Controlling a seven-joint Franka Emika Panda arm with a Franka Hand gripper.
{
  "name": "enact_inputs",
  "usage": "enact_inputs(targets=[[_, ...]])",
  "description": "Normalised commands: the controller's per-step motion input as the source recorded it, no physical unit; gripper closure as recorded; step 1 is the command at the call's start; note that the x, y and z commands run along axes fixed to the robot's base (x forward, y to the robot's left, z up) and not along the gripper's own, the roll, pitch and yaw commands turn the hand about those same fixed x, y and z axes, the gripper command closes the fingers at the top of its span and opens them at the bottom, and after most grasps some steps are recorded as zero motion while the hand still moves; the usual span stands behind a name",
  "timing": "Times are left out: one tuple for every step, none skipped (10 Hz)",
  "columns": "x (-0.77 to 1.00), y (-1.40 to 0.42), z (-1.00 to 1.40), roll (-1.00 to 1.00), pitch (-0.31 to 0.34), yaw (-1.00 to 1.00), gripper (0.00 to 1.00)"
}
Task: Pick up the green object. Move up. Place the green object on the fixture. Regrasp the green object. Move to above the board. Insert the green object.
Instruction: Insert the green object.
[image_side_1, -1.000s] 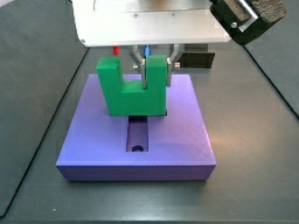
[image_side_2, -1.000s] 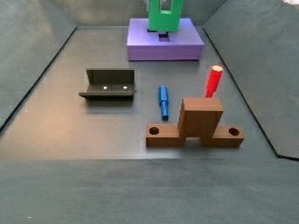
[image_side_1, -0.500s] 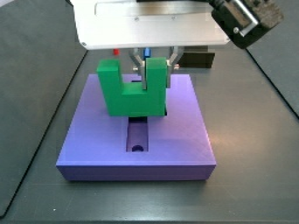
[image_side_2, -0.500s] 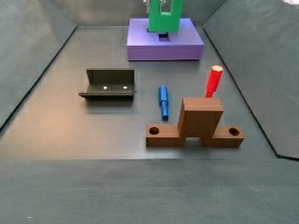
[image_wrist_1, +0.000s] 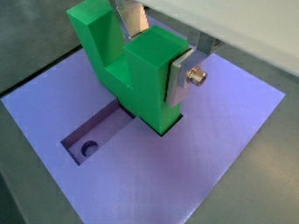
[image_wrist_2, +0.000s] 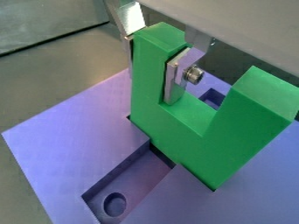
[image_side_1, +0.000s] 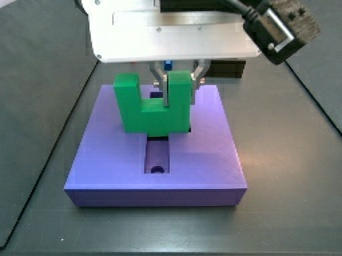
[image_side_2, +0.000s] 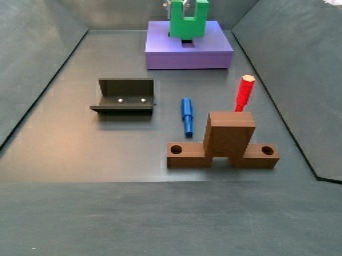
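Gripper (image_side_1: 178, 75) sits over the board (image_side_1: 214, 150), its silver fingers (image_wrist_1: 184, 77) clamped on one prong of the green block (image_side_1: 150, 108). I see the block upright, prongs up, its base sunk into the board's recess (image_wrist_1: 111, 131). The fixture (image_side_2: 124, 97) stands well apart on the floor, near the blue peg (image_side_2: 187, 115).
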Motion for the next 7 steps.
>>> enact_inputs(targets=[[0.03, 0.00, -0.43, 0.03, 0.046, 0.00, 1.00], [0.07, 0.00, -0.48, 0.05, 0.081, 0.00, 1.00], [0.05, 0.00, -0.52, 0.05, 0.077, 0.00, 1.00], [0.07, 0.00, -0.53, 0.04, 0.076, 0.00, 1.00], [0.01, 0.00, -0.43, 0.00, 0.044, 0.00, 1.00], [0.01, 0.00, -0.03, 0.00, 0.007, 0.00, 1.00], [0.00, 0.00, 0.00, 0.00, 0.000, 0.00, 1.00]])
